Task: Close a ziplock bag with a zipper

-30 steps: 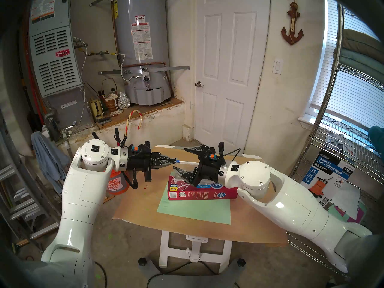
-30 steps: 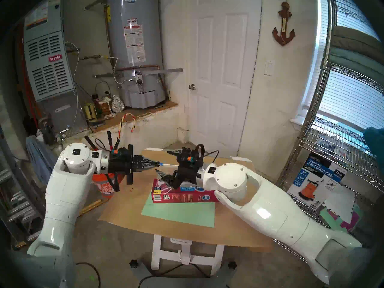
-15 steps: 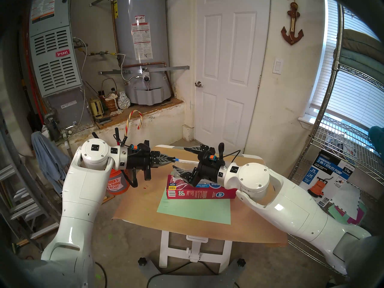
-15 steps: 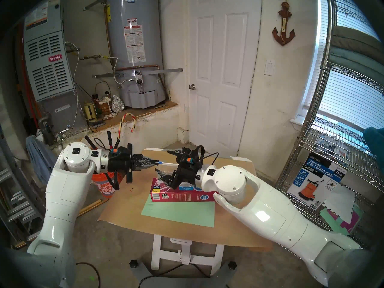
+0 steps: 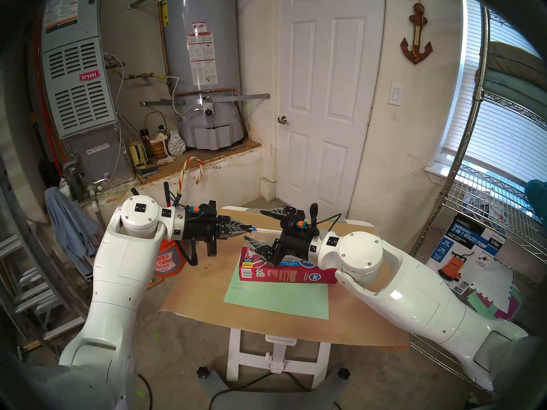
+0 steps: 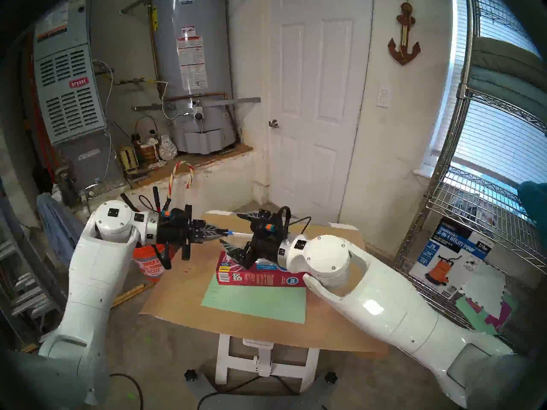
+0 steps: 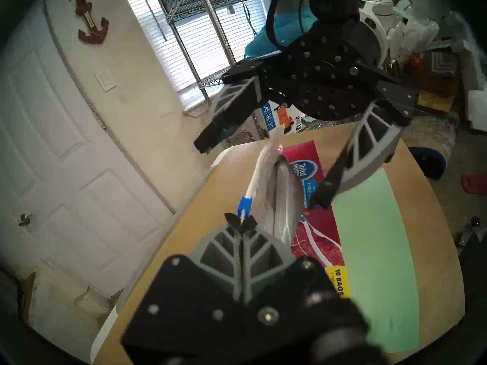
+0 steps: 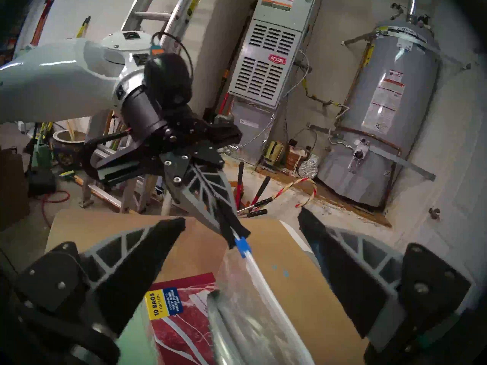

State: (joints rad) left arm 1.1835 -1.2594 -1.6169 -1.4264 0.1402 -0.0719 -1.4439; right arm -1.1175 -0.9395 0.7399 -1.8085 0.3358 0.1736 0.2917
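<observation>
Your left gripper [image 7: 241, 222] has its jaws pressed tight together on the very end of the ziplock bag [image 8: 237, 298], pinching the white top strip just past the zipper [image 7: 243, 203]. The little blue zipper sits right at those fingertips, at the left end of the strip. The bag hangs in the air above the red box [image 5: 284, 271], which lies on the table [image 5: 201, 288].

Your right gripper [image 8: 241, 253] has its jaws wide apart and holds nothing. One finger is on each side of the strip, not touching it.

So you look to be at the step of getting ready to grab the zipper. Next, bring the right jaws up to the blue tab, close on it, and pull it along the strip toward the right end while the left keeps hold.

Watch out: the two grippers are near each other, so they could bump. The red box and the green sheet [image 5: 278, 297] lie right under the bag, and the thin plastic may bend.
</observation>
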